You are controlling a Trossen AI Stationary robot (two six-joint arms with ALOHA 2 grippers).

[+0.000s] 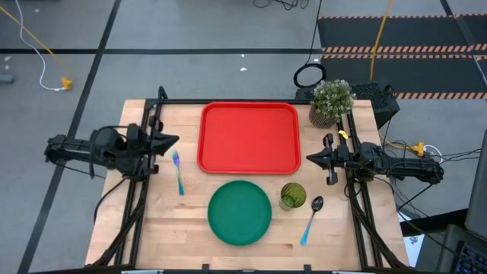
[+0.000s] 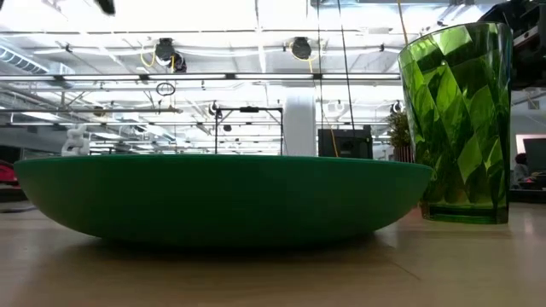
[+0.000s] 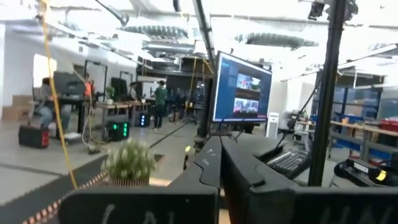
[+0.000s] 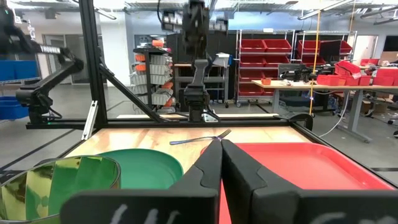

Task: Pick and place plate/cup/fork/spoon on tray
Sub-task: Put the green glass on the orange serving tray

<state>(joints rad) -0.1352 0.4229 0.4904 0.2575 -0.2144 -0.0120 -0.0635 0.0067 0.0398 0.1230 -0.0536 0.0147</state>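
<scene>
From above: left gripper (image 1: 173,139) moving and right gripper (image 1: 310,158) still at opposite table edges, fingers closed, holding nothing. Tray (image 1: 249,138) between them, bare. Fork (image 1: 178,171) just off left fingertips; plate (image 1: 240,212), cup (image 1: 293,195), spoon (image 1: 311,219) nearer the right fingertips.
Low view: cup (image 2: 459,119) upright beside plate (image 2: 222,196).
Right wrist: closed fingers (image 4: 205,171) point over tray (image 4: 298,168) toward fork (image 4: 200,138).

Left arm: lies level along the left edge of the counter, stretched inward from the left. Left tool (image 1: 173,140) points right, toward the counter's middle, fingers (image 3: 208,165) pressed together, nothing between them.

Right arm: mirrors it at the right edge of the counter, level, reaching inward from the right. Right tool (image 1: 310,158) points left, fingers (image 4: 210,163) closed tip to tip, empty.

Both tools sit well apart, facing each other across the counter.
</scene>
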